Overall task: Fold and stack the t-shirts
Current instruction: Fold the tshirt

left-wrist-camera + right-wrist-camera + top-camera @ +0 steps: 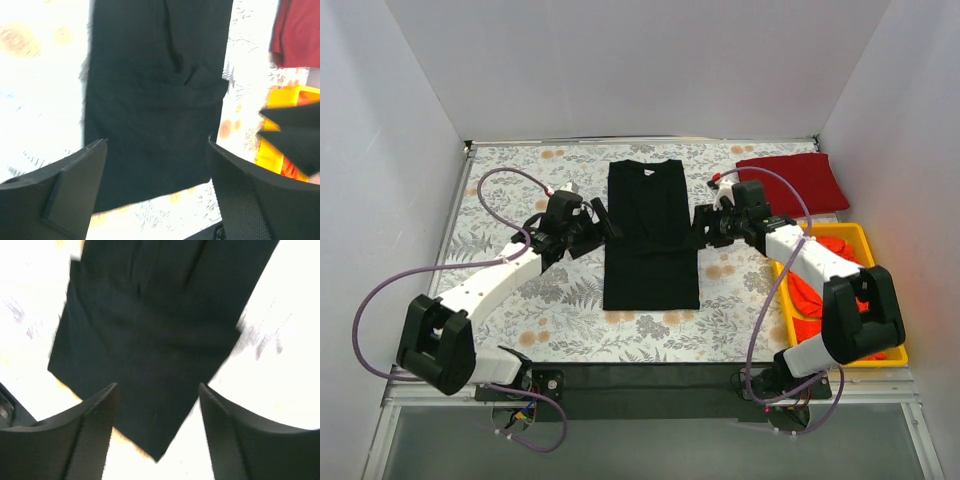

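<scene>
A: Your black t-shirt [650, 238] is lying in the middle of the floral table cover [520, 180], folded into a long narrow strip with its collar at the far end.

B: Your arms are flanking it. Your left arm is stretching forward and inward, the left gripper [604, 222] hanging at the strip's left edge, fingers spread and gripping nothing.

A: Your right gripper [700, 228] is mirroring that at the right edge, fingers parted and empty too.

B: The dark red t-shirt [798, 180] is resting folded at the far right. Orange-red t-shirts [812, 300] are lying in the yellow bin [868, 238].
</scene>
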Action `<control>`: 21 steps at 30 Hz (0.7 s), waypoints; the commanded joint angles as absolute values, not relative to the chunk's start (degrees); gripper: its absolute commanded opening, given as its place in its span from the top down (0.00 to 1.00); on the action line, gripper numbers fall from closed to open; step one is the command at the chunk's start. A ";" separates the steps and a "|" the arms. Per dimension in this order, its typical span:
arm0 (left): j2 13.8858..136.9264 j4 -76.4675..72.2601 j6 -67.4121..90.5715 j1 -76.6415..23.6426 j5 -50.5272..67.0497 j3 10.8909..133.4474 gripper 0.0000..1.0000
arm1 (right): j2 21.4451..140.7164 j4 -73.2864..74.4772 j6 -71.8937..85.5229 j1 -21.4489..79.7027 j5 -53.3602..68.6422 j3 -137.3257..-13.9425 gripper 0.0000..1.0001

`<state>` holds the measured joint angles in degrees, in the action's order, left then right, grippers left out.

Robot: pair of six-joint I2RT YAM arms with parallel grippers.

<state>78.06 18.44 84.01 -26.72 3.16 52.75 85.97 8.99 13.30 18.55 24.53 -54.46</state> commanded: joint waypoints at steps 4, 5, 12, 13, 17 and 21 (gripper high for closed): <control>74.62 36.01 86.04 -33.30 -3.78 46.94 0.22 | 76.21 21.97 15.90 28.11 4.77 -46.33 0.29; 74.53 36.47 86.48 -34.27 -4.39 46.41 0.21 | 75.33 23.02 17.82 29.87 4.22 -44.49 0.29; 77.33 37.53 88.95 -38.58 -4.83 45.35 0.36 | 72.68 23.47 23.90 36.03 2.20 -40.43 0.29; 77.95 37.44 88.60 -38.67 -4.75 45.44 0.37 | 72.77 23.55 24.34 37.25 1.68 -40.34 0.30; 81.20 37.36 87.63 -38.93 -5.10 45.97 0.47 | 73.83 23.47 26.27 39.37 0.71 -40.25 0.35; 83.23 37.18 87.10 -39.72 -4.93 46.14 0.51 | 74.00 22.85 28.39 40.52 0.35 -39.99 0.37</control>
<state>83.09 36.71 87.55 -38.79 -3.70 44.86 74.08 23.57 25.41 39.81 2.26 -40.38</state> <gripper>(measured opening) 0.491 0.634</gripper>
